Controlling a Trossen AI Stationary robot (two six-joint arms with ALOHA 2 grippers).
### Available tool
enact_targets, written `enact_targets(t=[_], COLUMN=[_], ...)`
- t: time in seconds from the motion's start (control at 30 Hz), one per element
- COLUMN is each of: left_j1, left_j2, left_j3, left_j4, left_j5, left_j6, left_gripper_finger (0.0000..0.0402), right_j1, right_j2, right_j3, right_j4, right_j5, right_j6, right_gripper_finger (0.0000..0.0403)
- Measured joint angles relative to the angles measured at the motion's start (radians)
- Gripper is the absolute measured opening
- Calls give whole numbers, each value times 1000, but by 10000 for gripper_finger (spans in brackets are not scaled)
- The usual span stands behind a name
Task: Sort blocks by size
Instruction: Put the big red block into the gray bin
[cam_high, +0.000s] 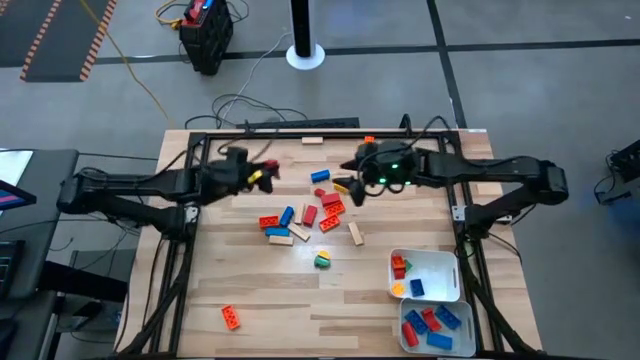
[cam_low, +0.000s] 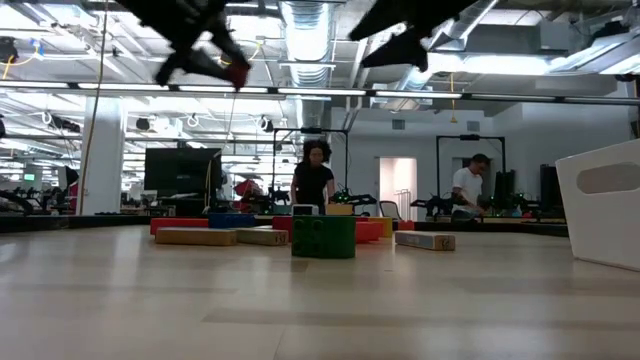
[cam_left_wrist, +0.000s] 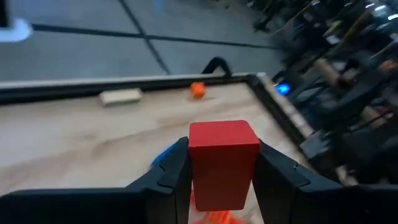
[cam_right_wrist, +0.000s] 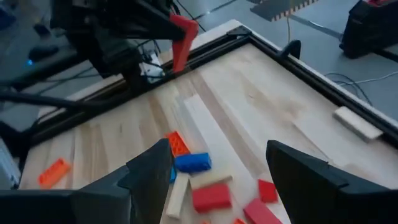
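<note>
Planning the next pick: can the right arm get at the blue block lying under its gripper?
Probably yes: the right gripper is open and empty above the blue block, nothing covering it, though neighbouring blocks crowd it.

Wooden table (cam_high: 250, 290): scattered blocks (cam_high: 305, 218), two white trays (cam_high: 432, 262) near right corner.

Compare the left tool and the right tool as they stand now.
The left tool is shut on a red block, while the right tool stands open with nothing between its fingers. The left tool hangs above bare wood at the pile's far-left edge; the right tool hangs over the pile of blocks itself. Both are raised clear of the table.
</note>
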Motion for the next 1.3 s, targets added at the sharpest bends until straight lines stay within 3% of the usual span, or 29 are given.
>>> enact_targets(t=[0.13,0.23,0.4,0.53,0.97,1.13,1.3], left_j1=[70,96,101,100,59,54,53], left_j2=[66,128,230,293,373,373,373], left_j3=[0,0,1,47,133,133,133], left_j4=[154,254,427,447,469,466,460], left_j5=[102,179,228,246,277,276,276], left_j6=[51,61,61,61,104,108,108], left_gripper_finger=[122,122,122,122,122,122,122], right_j1=[3,22,60,85,90,90,92], right_j2=[82,140,220,264,287,286,286], right_j3=[0,16,83,138,178,178,178], right_j4=[82,83,78,38,27,38,76], right_j5=[29,107,216,308,369,369,365], right_j6=[62,110,118,119,127,137,120], right_gripper_finger=[286,286,286,286,280,234,133])
